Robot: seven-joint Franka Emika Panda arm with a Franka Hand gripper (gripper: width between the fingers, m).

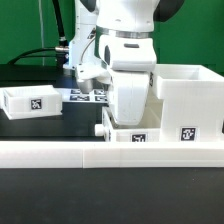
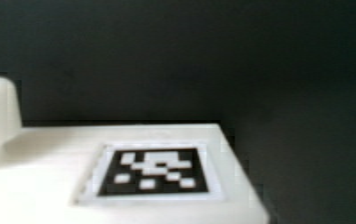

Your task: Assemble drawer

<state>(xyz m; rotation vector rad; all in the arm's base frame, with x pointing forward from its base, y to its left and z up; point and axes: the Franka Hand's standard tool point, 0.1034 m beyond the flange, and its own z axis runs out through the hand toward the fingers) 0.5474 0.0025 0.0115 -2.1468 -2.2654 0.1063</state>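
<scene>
Claw (image 1: 130, 118): frame centre, at small knobbed tray (image 1: 133, 136); released or clenched, cannot tell. Second tray (image 1: 32, 101) frame left, box shell (image 1: 188, 95) right.

At the back, a plain green backdrop (image 1: 30, 25) under soft, even light. Below it, a black table (image 1: 40, 128), matte, with only a faint sheen. Across the front, a long low white rail (image 1: 60, 152), from one side of the exterior view to the other. Farther back on the table, the flat marker board (image 1: 88, 96). On the exterior view's left, black cables (image 1: 35, 55) against the green. In the wrist view, a white tray edge with a black-and-white marker against dark, slightly blurred table.
</scene>
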